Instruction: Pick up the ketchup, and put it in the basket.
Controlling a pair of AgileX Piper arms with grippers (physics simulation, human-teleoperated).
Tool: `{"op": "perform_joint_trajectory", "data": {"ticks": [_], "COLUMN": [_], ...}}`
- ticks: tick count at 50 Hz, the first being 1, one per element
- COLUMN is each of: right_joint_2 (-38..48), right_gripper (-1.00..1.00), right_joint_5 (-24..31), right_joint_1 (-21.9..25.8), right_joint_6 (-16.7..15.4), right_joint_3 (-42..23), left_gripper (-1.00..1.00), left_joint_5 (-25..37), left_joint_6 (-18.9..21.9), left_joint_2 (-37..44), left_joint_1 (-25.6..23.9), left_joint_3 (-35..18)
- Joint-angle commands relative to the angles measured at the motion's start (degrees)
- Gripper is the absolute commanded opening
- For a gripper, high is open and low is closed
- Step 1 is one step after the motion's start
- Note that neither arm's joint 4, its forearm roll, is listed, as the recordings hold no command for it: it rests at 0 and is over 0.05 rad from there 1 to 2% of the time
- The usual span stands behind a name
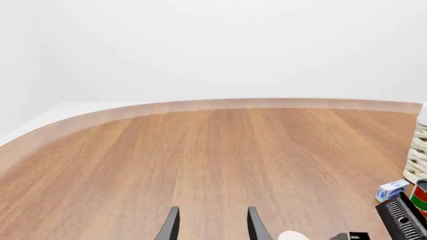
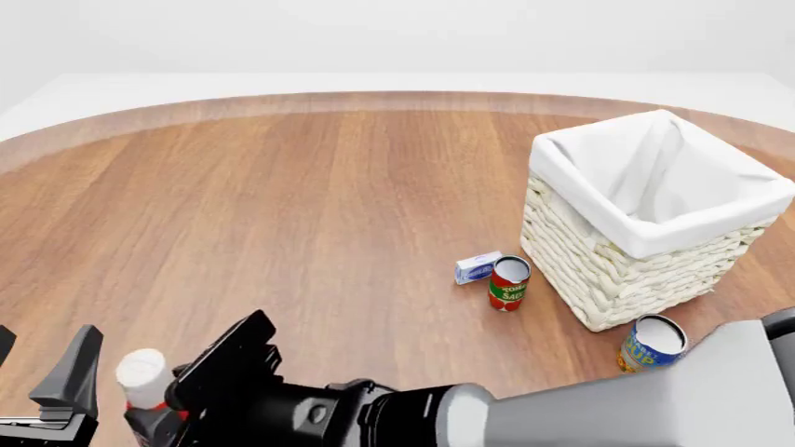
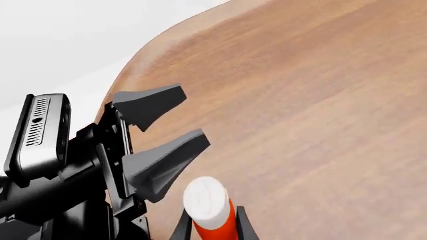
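The ketchup (image 2: 144,384), an orange-red bottle with a white cap, stands upright at the near left of the table. My right gripper (image 2: 152,412) reaches across from the right and is shut on its body. In the right wrist view the ketchup (image 3: 210,215) sits between the two fingers. My left gripper (image 2: 44,361) is open and empty just left of the bottle; it also shows in the right wrist view (image 3: 167,130) and in its own view (image 1: 213,225). The basket (image 2: 621,270), cream wicker with a white liner, stands at the right.
A red-and-green tomato sauce can (image 2: 508,283) and a small white-and-blue box (image 2: 478,268) stand just left of the basket. A blue-and-yellow can (image 2: 653,343) stands in front of it. The right arm (image 2: 597,410) spans the table's near edge.
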Motion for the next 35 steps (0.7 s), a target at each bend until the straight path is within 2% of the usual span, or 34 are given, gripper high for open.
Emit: {"op": "perform_joint_trajectory", "data": {"ticks": [1, 20, 30, 33, 35], "right_joint_2": [-3.5, -8.5, -13.6, -14.5, -14.6], "right_gripper": [-1.0, -1.0, -1.0, -1.0, -1.0], "right_joint_5": [-1.6, -2.8, -3.9, -4.7, -4.7], "right_joint_1": [-2.6, -7.6, -12.0, -15.4, -15.9], "right_joint_6": [1.6, 2.4, 2.0, 1.7, 1.6], "right_joint_3": [1.8, 3.4, 4.8, 4.8, 4.8], "left_gripper": [1.0, 1.0, 1.0, 1.0, 1.0], "left_joint_5": [0.0, 0.0, 0.0, 0.0, 0.0], "left_joint_6": [0.0, 0.0, 0.0, 0.0, 0.0], "left_joint_2": [0.0, 0.0, 0.0, 0.0, 0.0], "left_joint_1": [0.0, 0.0, 0.0, 0.0, 0.0], "left_joint_3": [0.0, 0.0, 0.0, 0.0, 0.0]}}
